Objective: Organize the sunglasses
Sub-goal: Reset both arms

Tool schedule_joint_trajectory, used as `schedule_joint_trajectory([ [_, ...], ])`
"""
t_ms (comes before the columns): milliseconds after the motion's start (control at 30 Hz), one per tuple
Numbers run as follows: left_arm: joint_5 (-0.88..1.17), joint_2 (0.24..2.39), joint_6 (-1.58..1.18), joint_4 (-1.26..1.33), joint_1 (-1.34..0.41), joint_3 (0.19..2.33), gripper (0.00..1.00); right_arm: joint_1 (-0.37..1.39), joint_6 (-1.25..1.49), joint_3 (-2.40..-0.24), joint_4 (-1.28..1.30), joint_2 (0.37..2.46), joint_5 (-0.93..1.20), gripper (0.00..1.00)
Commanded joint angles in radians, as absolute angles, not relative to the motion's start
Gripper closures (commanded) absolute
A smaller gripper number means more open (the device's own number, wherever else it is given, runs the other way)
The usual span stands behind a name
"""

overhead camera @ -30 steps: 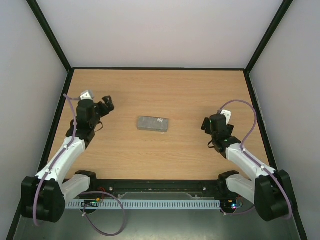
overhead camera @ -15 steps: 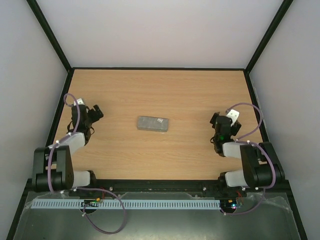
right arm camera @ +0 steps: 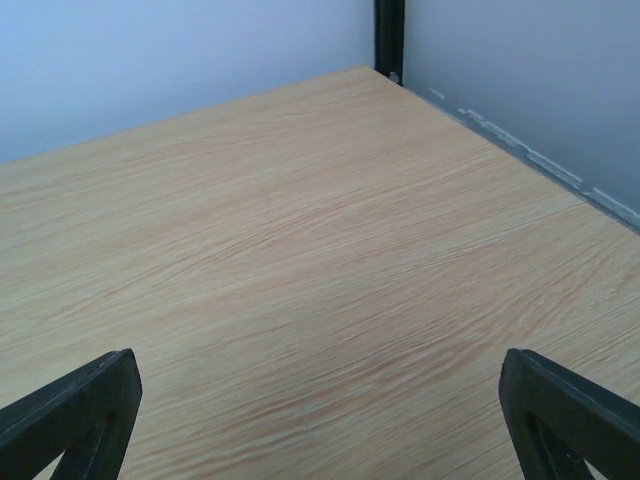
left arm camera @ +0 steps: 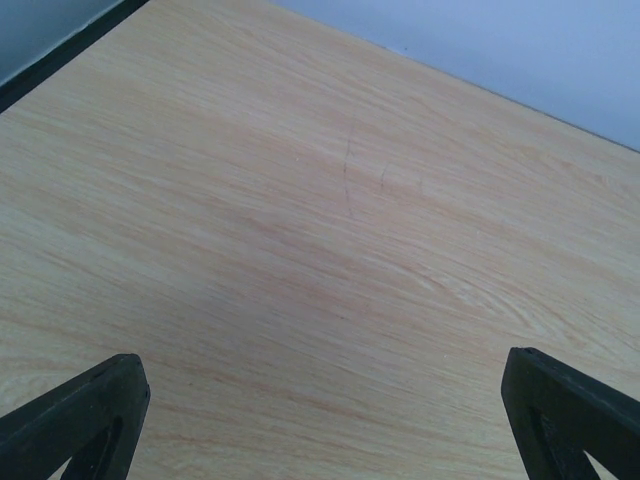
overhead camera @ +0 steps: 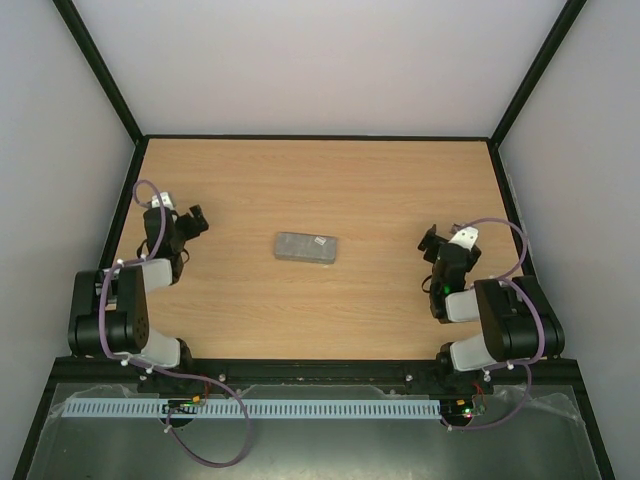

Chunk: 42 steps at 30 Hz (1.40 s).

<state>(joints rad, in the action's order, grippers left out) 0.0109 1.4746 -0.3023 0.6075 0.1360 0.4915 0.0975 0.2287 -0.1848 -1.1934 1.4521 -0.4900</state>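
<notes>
A closed grey rectangular case (overhead camera: 306,247) lies in the middle of the wooden table (overhead camera: 330,180). No sunglasses show in any view. My left gripper (overhead camera: 194,222) sits folded back at the left side, well left of the case; its wrist view shows black fingertips (left arm camera: 75,415) wide apart over bare wood, open and empty (left arm camera: 320,420). My right gripper (overhead camera: 432,244) sits folded back at the right side, well right of the case; its fingertips (right arm camera: 570,410) are also wide apart over bare wood, open and empty (right arm camera: 320,420).
Black frame rails (overhead camera: 320,137) edge the table at the back and sides, with pale walls behind. A black corner post (right arm camera: 389,35) stands at the far corner in the right wrist view. Arm bases and a cable tray (overhead camera: 270,408) run along the near edge.
Both arms have pulled back toward their bases and folded down, away from the case. The case has not moved.
</notes>
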Motion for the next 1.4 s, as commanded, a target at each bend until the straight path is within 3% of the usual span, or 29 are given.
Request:
schedule_joint_trajectory([
  [0,0.036,1.480,-0.276,0.739,0.141,0.474,0.01,0.096,0.178,-0.104,-1.443,1.479,-0.402,0.01],
  [67,0.046,1.482,-0.264,0.771,0.141,0.461,0.00,0.097,0.159,-0.059,-1.654,1.567,-0.412,0.02],
  [167,0.031,1.488,-0.249,0.851,0.141,0.429,0.00,0.104,0.167,-0.100,-1.467,1.502,-0.404,0.01],
  [233,-0.009,1.481,-0.242,0.863,0.138,0.419,0.00,0.106,0.150,-0.111,-1.524,1.546,-0.404,0.02],
  [400,-0.127,1.449,-0.240,1.037,0.128,0.324,0.00,0.107,0.154,-0.184,-1.382,1.544,-0.413,0.01],
  [567,-0.154,1.452,-0.232,0.998,0.109,0.353,0.00,0.107,0.154,-0.185,-1.371,1.541,-0.405,0.02],
  [700,-0.071,1.404,-0.180,1.303,0.103,0.151,0.01,0.107,0.156,-0.190,-1.361,1.538,-0.404,0.01],
  [833,0.038,1.553,-0.079,1.626,0.055,0.090,0.01,0.106,0.156,-0.189,-1.359,1.538,-0.405,0.01],
  [933,-0.049,1.527,-0.111,1.294,0.052,0.227,0.01,0.106,0.155,-0.190,-1.360,1.538,-0.403,0.01],
  [1367,-0.160,1.530,-0.083,1.279,-0.002,0.239,0.01,0.107,0.155,-0.192,-1.353,1.538,-0.401,0.01],
])
